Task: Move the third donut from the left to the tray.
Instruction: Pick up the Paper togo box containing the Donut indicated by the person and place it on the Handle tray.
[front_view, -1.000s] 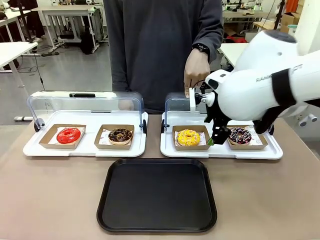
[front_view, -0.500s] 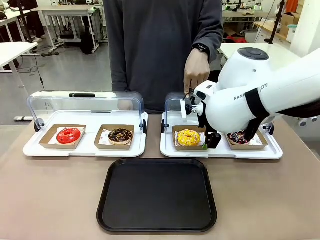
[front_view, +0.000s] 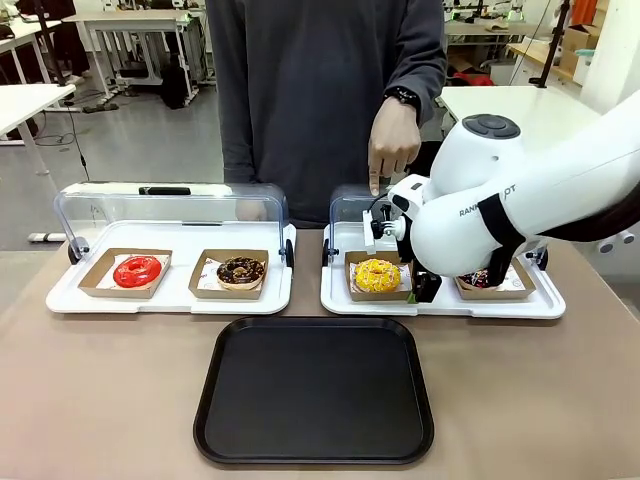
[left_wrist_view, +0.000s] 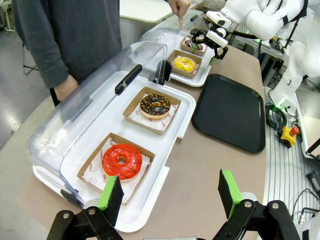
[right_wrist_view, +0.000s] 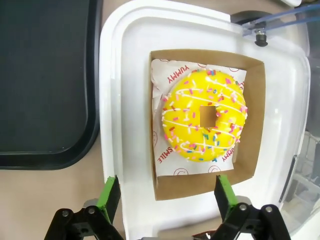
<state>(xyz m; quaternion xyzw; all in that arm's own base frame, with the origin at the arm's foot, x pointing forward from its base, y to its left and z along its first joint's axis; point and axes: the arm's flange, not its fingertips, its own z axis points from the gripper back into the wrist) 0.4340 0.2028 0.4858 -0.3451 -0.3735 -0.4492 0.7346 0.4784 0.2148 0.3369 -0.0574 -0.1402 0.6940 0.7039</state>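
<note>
The yellow donut (front_view: 377, 274) sits in its brown cardboard holder (front_view: 379, 293) on the right-hand white tray (front_view: 440, 303), which has its clear lid (front_view: 350, 203) swung up and back. From the right wrist camera the donut (right_wrist_view: 204, 118) is just ahead of the right gripper (right_wrist_view: 166, 196), whose green-padded fingers are spread wide with nothing between them, one on each side of the near edge of the holder (right_wrist_view: 255, 125). Can't tell if the pads touch the cardboard.

Just right of the yellow donut, mostly behind the right arm, there's a chocolate donut (front_view: 480, 279) in its own holder. A person's hand (front_view: 392, 143) is up behind the donut, finger on the raised lid.

The black tray (front_view: 314, 390) lies on the table in front of the yellow donut, nothing on it.

Well left of the yellow donut is a second white tray (front_view: 170, 296) holding a red donut (front_view: 137, 270) and another chocolate one (front_view: 240, 270).

The left gripper (left_wrist_view: 170, 191) is held back beyond that end, fingers apart and empty.
</note>
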